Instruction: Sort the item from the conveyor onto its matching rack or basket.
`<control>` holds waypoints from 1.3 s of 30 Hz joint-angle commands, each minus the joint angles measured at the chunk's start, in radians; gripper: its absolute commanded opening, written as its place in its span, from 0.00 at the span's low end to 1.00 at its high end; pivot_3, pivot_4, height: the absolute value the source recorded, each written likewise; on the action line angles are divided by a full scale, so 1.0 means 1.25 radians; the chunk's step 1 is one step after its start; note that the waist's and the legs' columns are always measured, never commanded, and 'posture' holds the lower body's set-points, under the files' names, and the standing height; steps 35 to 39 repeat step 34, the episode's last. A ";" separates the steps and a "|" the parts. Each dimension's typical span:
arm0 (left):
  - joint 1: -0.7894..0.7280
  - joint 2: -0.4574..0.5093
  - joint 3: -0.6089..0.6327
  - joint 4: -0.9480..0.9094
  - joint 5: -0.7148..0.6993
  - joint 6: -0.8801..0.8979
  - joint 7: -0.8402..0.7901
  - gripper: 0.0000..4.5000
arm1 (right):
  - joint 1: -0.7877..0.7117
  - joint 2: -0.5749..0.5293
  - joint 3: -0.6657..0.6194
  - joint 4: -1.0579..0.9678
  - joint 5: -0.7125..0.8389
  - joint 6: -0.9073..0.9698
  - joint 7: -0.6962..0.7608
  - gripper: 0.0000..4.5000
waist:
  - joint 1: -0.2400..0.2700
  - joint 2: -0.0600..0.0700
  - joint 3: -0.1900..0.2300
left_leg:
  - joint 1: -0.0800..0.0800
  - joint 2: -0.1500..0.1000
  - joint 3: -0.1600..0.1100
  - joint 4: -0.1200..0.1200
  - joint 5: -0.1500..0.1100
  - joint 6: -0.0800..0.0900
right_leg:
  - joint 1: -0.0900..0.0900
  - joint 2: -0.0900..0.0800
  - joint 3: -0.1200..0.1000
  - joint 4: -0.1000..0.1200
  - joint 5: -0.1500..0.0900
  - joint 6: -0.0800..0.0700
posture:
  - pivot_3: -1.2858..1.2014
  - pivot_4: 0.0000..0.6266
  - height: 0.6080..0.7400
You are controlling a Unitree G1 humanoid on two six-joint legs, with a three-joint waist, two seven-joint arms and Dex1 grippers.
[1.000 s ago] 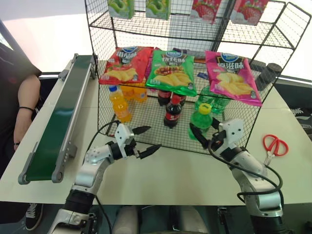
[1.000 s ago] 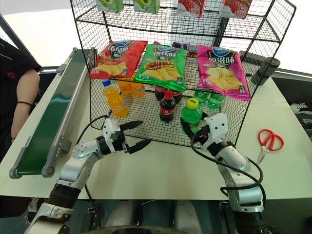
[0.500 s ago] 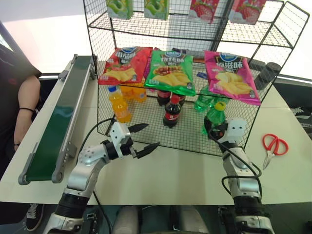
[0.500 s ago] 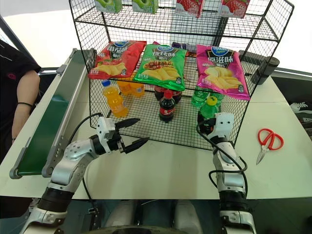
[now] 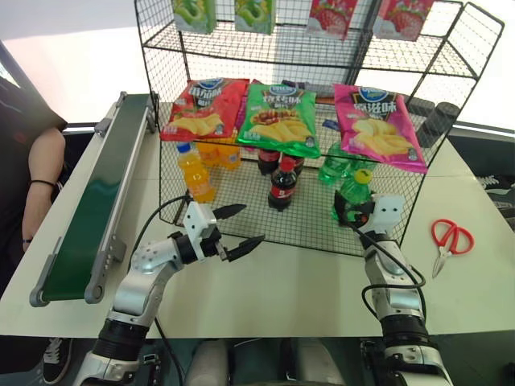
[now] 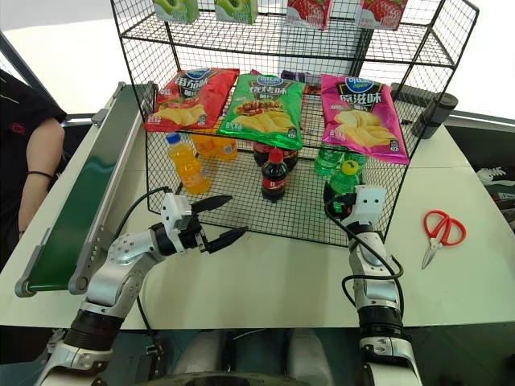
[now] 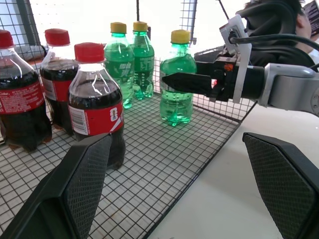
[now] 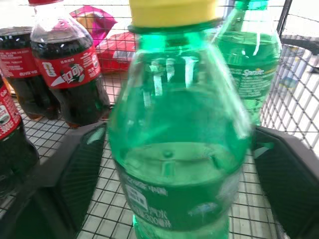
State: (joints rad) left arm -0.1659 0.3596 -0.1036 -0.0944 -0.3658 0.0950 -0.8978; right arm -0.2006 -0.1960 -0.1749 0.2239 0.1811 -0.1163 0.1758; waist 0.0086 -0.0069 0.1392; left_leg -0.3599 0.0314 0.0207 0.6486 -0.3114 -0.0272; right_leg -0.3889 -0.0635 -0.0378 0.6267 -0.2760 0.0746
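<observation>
Green bottle [image 8: 179, 149] upright on rack [image 7: 164, 164], between opened right hand [image 5: 352, 211] fingers.

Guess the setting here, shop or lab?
Probably a lab mock-up of a shop: a black wire rack with snack bags and soda bottles stands on a white table, beside a short green conveyor.

Rear soda bottles [image 5: 334, 165] half-hidden behind pink chip bag [image 5: 378, 127].
</observation>
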 commanded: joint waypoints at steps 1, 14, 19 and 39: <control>-0.005 -0.002 0.001 -0.036 -0.007 -0.001 0.006 1.00 | 0.039 0.000 -0.010 -0.112 -0.004 -0.003 -0.016 0.99 | 0.000 0.000 0.000 | 0.001 0.000 0.001 0.000 0.000 0.000 | 0.000 0.000 0.001 0.000 0.000 0.000 | 0.52 0.24 1.00; 0.020 0.055 0.060 0.014 0.020 0.013 0.055 1.00 | 0.302 -0.111 0.063 -0.527 0.023 0.126 0.134 0.99 | -0.002 -0.001 -0.001 | 0.003 0.001 0.003 -0.001 0.000 0.000 | 0.000 0.001 0.004 0.001 0.000 0.000 | 0.52 0.24 1.00; 0.048 0.112 0.113 0.059 0.049 -0.016 0.071 1.00 | 0.420 -0.197 -0.015 -0.621 0.127 0.172 0.232 0.99 | 0.002 -0.003 -0.001 | 0.003 0.001 0.003 -0.001 0.000 0.001 | 0.000 0.001 0.004 0.001 0.000 0.000 | 0.52 0.24 1.00; 0.126 0.176 0.191 0.092 0.035 -0.050 0.044 1.00 | 0.489 -0.254 -0.160 -0.559 0.218 0.189 0.346 0.99 | 0.003 -0.005 -0.002 | 0.003 0.001 0.003 -0.001 -0.001 0.001 | 0.000 -0.001 0.004 0.000 -0.002 -0.003 | 0.52 0.24 1.00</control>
